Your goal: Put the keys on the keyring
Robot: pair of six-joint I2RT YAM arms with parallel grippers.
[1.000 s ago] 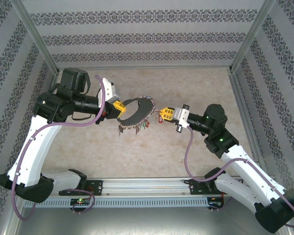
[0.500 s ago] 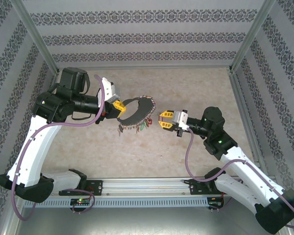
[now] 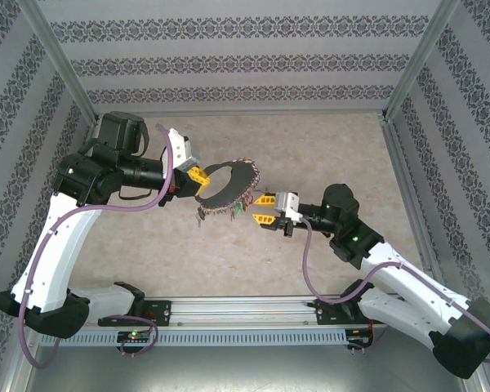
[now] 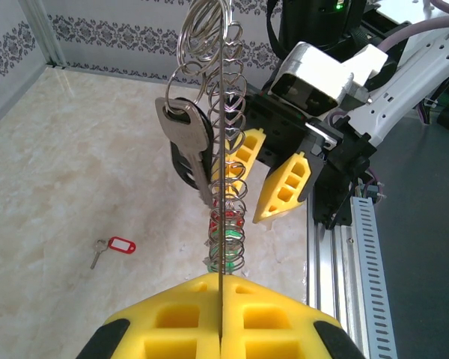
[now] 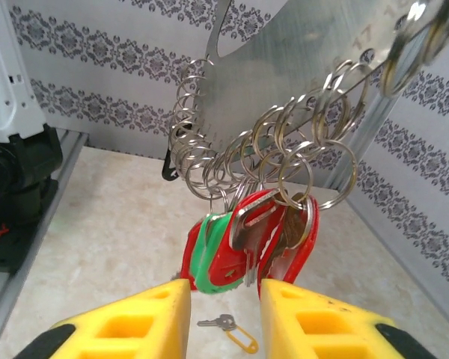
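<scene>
Left claw (image 3: 198,175) clamped shut on thin edge of keyring (image 3: 229,189), mid-air above desk (image 3: 310,147) centre. Right claw (image 3: 264,210) part-open, empty, near-right of hanging keys (image 5: 247,239). Loose red-tag key (image 4: 114,247) lay flat on desk. Judged light, stiff, slippery; pinch by tag.

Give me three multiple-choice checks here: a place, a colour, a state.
1. The loose red-tagged key lies: A in the right gripper; B on the table; C on the keyring.
2. The other loose key has a tag that is: A yellow; B blue; C white.
3. The right gripper is: A shut on a key; B shut on the keyring; C open.
Answers: 1 B, it rests alone on the table; 2 A, a yellow tag trails from it; 3 C, its fingers stand apart under the keyring.
</scene>
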